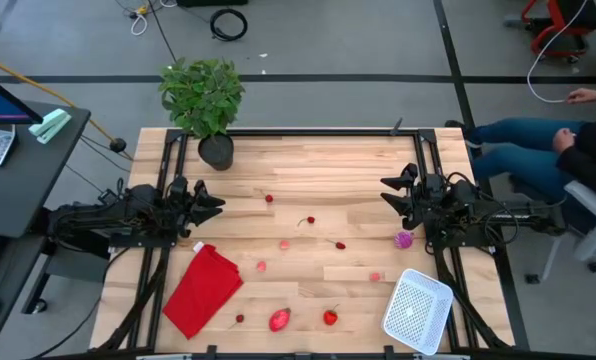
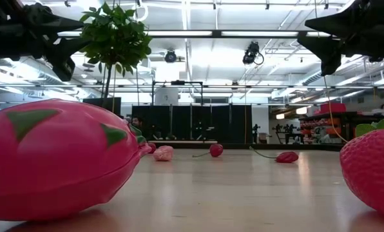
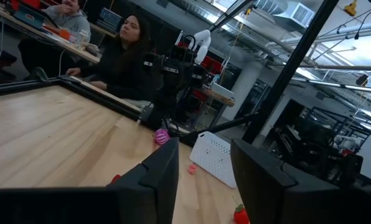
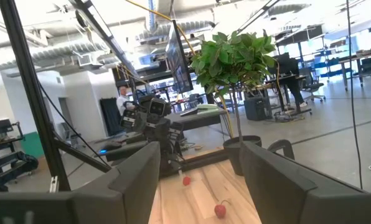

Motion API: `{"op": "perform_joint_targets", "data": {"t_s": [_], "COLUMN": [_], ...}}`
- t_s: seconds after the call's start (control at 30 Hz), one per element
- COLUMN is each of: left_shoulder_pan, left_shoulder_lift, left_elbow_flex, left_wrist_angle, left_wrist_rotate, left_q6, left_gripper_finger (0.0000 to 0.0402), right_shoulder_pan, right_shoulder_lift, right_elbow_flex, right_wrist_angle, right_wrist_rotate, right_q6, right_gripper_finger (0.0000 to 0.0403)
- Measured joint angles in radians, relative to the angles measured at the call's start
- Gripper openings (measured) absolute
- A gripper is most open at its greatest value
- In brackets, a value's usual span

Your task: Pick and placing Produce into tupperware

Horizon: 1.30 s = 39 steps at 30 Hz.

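We start at the left side of the desk, where the left tool hangs above the wood near the potted plant; its fingers are spread with nothing between them. Just in front of it lies the red folded cloth, which is no part of the job.

Moving right, the produce is scattered across the middle of the desk: a small red piece near the far side, a cherry with a stem, a pink bit, another red piece, and along the near edge a pink dragon fruit and a strawberry. The purple ball sits just beside the right tool, whose fingers also stand apart and empty. The white mesh tupperware rests at the near right corner, with nothing in it that we can see.

We judge these toys to be light, hard plastic, likely smooth and inclined to roll or skid. We would pinch each across its widest part from above, not by a thin stem. The round ones look the easiest to lose.

Much is hard to read. In the low view the dragon fruit and strawberry fill the foreground and hide the sides of the desk. The smallest pieces are too tiny to name with confidence.
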Motion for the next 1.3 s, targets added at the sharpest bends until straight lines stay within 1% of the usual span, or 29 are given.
{"op": "perform_joint_targets", "data": {"t_s": [0.03, 0.07, 0.13, 0.17, 0.2, 0.23, 0.3, 0.37, 0.43, 0.5, 0.57, 0.63, 0.7, 0.77, 0.8, 0.87, 0.93, 1.0, 1.07, 1.13, 1.17, 1.27, 1.3], "left_shoulder_pan": [0.0, 0.001, 0.006, 0.01, 0.015, 0.02, 0.033, 0.048, 0.066, 0.082, 0.094, 0.102, 0.11, 0.118, 0.121, 0.125, 0.129, 0.137, 0.145, 0.151, 0.154, 0.161, 0.161], "left_shoulder_lift": [0.0, 0.0, 0.0, 0.0, 0.0, 0.0, 0.0, 0.0, 0.0, 0.0, 0.0, 0.0, 0.005, 0.036, 0.061, 0.128, 0.219, 0.314, 0.399, 0.47, 0.5, 0.566, 0.581], "left_elbow_flex": [0.0, 0.0, 0.0, 0.0, 0.0, 0.0, 0.0, 0.0, -0.001, -0.001, 0.01, 0.051, 0.107, 0.174, 0.209, 0.28, 0.352, 0.417, 0.471, 0.518, 0.536, 0.578, 0.586], "left_wrist_angle": [0.001, 0.003, 0.004, 0.007, 0.012, 0.019, 0.028, 0.03, 0.064, 0.16, 0.271, 0.314, 0.311, 0.304, 0.294, 0.271, 0.232, 0.185, 0.149, 0.14, 0.14, 0.136, 0.136], "left_wrist_rotate": [-0.001, -0.023, -0.094, -0.124, -0.151, -0.18, -0.248, -0.31, -0.332, -0.333, -0.333, -0.333, -0.333, -0.332, -0.333, -0.333, -0.333, -0.333, -0.333, -0.333, -0.333, -0.333, -0.333], "left_q6": [0.024, 0.09, 0.255, 0.297, 0.308, 0.286, 0.149, 0.005, -0.026, 0.026, 0.109, 0.211, 0.298, 0.351, 0.369, 0.409, 0.455, 0.502, 0.53, 0.549, 0.55, 0.549, 0.549], "left_gripper_finger": [0.0151, 0.015, 0.0147, 0.0146, 0.0145, 0.0145, 0.0146, 0.0149, 0.0151, 0.0153, 0.0152, 0.0149, 0.0146, 0.0144, 0.0143, 0.0142, 0.0144, 0.0147, 0.015, 0.0152, 0.0153, 0.0155, 0.0155], "right_shoulder_pan": [0.0, 0.0, 0.0, 0.0, 0.0, 0.0, 0.0, 0.0, -0.002, -0.002, -0.002, -0.002, -0.002, -0.001, -0.002, -0.003, -0.012, -0.024, -0.034, -0.039, -0.038, -0.036, -0.036], "right_shoulder_lift": [0.0, 0.0, 0.0, 0.0, 0.0, 0.0, 0.0, 0.0, 0.0, 0.0, 0.001, 0.011, 0.03, 0.056, 0.077, 0.133, 0.215, 0.314, 0.413, 0.509, 0.553, 0.67, 0.703], "right_elbow_flex": [0.0, 0.0, 0.0, 0.0, 0.0, 0.0, 0.0, 0.0, 0.0, 0.0, 0.0, 0.002, 0.025, 0.084, 0.125, 0.229, 0.354, 0.478, 0.601, 0.714, 0.771, 0.942, 1.001], "right_wrist_angle": [0.0, 0.0, 0.0, 0.0, 0.0, 0.0, 0.015, 0.061, 0.104, 0.178, 0.302, 0.428, 0.486, 0.459, 0.412, 0.244, 0.055, -0.071, -0.14, -0.172, -0.177, -0.183, -0.201], "right_wrist_rotate": [0.0, 0.0, 0.0, 0.0, 0.0, 0.0, 0.0, 0.0, 0.0, 0.0, -0.011, -0.059, -0.123, -0.159, -0.162, -0.16, -0.161, -0.16, -0.16, -0.161, -0.161, -0.164, -0.169], "right_q6": [0.0, 0.0, 0.0, 0.0, 0.0, 0.0, 0.009, 0.058, 0.062, 0.049, 0.017, -0.036, -0.081, -0.092, -0.09, -0.082, -0.079, -0.086, -0.103, -0.086, -0.044, 0.175, 0.221], "right_gripper_finger": [0.0231, 0.0231, 0.0231, 0.0231, 0.0231, 0.0231, 0.0231, 0.0231, 0.0231, 0.0231, 0.0231, 0.0231, 0.0231, 0.0231, 0.0231, 0.0231, 0.0231, 0.0231, 0.0231, 0.0231, 0.0231, 0.0231, 0.0231]}}
